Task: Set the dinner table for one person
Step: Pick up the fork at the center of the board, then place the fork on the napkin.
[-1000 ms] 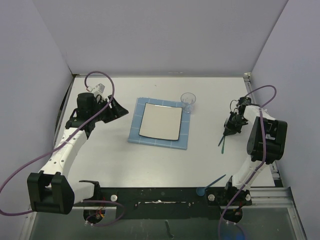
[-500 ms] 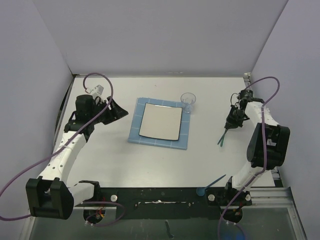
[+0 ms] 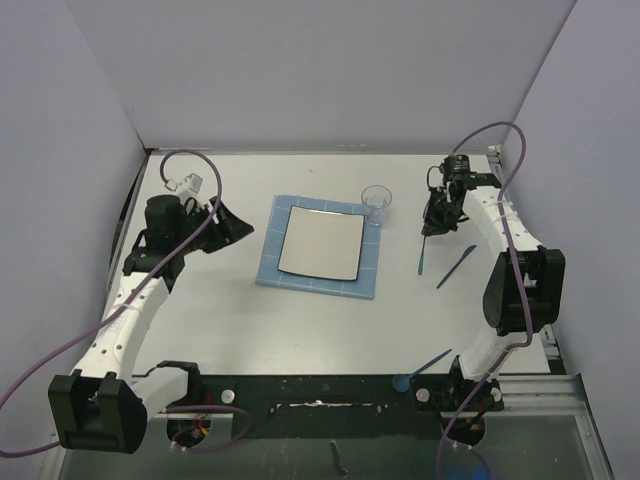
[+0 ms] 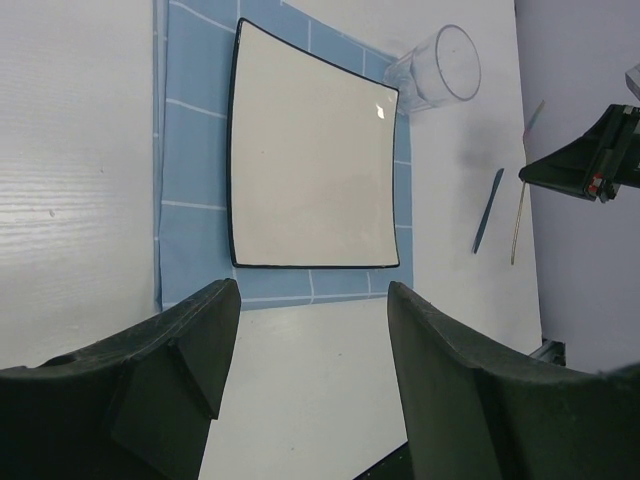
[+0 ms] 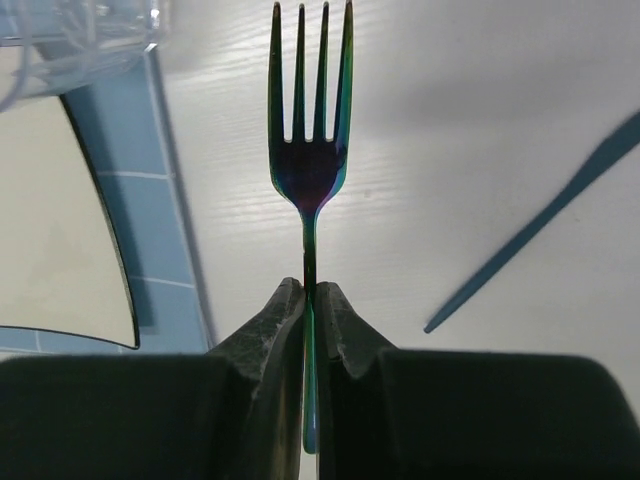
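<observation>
The dinner table (image 3: 200,310) is a white tabletop. A blue grid placemat (image 3: 268,255) lies mid-table with a square white dark-rimmed plate (image 3: 318,243) on it. A clear cup (image 3: 376,203) stands at the mat's far right corner. My right gripper (image 3: 437,215) is shut on a teal fork (image 3: 423,255), held just right of the cup. In the right wrist view the gripper (image 5: 309,290) pinches the fork (image 5: 310,130) by its handle, tines pointing away. My left gripper (image 3: 235,222) is open and empty, left of the mat; its wrist view (image 4: 310,290) looks over the plate (image 4: 310,170).
A teal straight utensil (image 3: 456,267) lies on the table right of the fork; it also shows in the right wrist view (image 5: 540,220). A blue spoon (image 3: 425,365) lies at the near edge by the right arm's base. Walls close in the left, back and right sides.
My right gripper has moved left and farther back toward the cup, carrying the fork away from the other teal utensil. My left gripper has stayed almost still.
</observation>
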`<action>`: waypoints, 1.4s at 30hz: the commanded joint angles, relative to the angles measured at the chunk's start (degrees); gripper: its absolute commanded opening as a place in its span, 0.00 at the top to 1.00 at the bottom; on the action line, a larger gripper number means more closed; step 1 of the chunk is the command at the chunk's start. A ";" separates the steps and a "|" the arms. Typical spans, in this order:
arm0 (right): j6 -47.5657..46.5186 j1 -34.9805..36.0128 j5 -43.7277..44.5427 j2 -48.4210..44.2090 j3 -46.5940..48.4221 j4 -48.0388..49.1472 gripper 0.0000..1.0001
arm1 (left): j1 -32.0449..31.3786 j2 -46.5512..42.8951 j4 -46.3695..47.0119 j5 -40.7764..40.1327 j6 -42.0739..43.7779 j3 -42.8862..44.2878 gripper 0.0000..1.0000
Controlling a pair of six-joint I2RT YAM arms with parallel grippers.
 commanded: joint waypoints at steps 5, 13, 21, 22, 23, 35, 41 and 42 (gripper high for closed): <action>4.17 8.84 1.83 3.38 10.06 -1.27 1.00 | 0.92 -2.38 0.67 0.67 0.60 -0.08 0.41; 6.88 17.54 3.22 7.27 16.44 -2.96 1.00 | 1.36 -2.16 0.16 0.98 0.98 0.75 0.41; 10.00 24.99 3.20 12.85 28.29 -5.40 1.00 | 1.67 -2.15 0.62 0.59 0.96 0.23 0.41; 10.47 25.90 3.16 13.86 29.65 -5.37 1.00 | 1.68 -2.07 1.02 0.70 0.78 0.03 0.41; 10.89 26.69 2.92 14.96 31.21 -5.33 1.00 | 1.74 -2.02 1.25 0.71 0.69 -0.04 0.41; 19.09 34.60 5.07 27.84 45.98 -3.99 1.00 | 2.35 -1.86 3.14 -0.63 -0.49 -0.11 0.41; 22.79 37.99 6.80 31.22 48.15 -0.16 1.00 | 2.62 -1.58 4.57 -2.09 -2.28 -0.76 0.41; 23.14 38.62 6.54 31.99 48.99 0.02 1.00 | 2.66 -1.73 4.84 -2.24 -2.46 -0.98 0.41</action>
